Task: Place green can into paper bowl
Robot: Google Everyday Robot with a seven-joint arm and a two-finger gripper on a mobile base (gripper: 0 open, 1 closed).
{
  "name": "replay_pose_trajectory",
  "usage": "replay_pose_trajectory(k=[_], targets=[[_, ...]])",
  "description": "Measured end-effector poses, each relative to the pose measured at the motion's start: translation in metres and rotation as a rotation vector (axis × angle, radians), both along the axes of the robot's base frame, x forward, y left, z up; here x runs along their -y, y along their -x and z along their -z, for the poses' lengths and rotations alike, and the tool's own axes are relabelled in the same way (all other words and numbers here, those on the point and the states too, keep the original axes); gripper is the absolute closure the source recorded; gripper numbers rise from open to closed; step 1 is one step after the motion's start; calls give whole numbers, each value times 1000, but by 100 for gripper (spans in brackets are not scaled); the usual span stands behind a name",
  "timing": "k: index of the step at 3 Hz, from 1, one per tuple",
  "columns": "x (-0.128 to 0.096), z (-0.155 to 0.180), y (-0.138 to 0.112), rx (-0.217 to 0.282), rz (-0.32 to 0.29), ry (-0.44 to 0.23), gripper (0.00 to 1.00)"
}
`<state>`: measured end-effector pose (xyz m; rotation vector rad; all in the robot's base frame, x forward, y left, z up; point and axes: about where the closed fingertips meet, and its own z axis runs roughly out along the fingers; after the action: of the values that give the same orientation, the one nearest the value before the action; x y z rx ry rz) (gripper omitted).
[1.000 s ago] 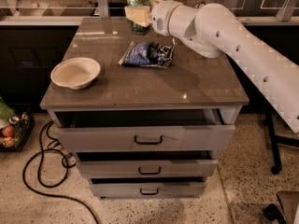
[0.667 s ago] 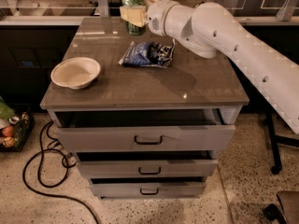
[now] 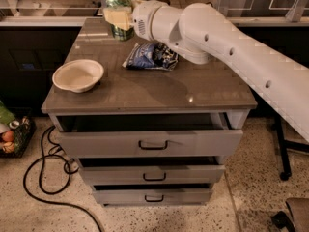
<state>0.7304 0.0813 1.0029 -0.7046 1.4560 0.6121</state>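
The green can with a silver top is held upright in the air above the far left part of the cabinet top. My gripper is shut on the green can, its pale fingers clamped across the can's middle. The white arm reaches in from the right. The paper bowl is off-white, shallow and holds nothing; it sits on the cabinet top near the left edge, in front of and to the left of the can.
A blue-and-white foil snack bag lies mid-top, right of the bowl, under the arm. The grey cabinet top sits over three drawers, the top one slightly open. A black cable lies on the floor at left.
The gripper with the green can has moved left, toward the bowl's side of the cabinet. The bowl and snack bag have not moved.
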Motion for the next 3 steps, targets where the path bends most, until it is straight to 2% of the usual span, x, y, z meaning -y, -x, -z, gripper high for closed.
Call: replay_pose_trajectory(k=[1, 2, 3], targets=[[-20, 10, 12, -1, -7, 6, 100], [-35, 25, 23, 19, -23, 7, 100], [-60, 40, 38, 37, -57, 8, 100]])
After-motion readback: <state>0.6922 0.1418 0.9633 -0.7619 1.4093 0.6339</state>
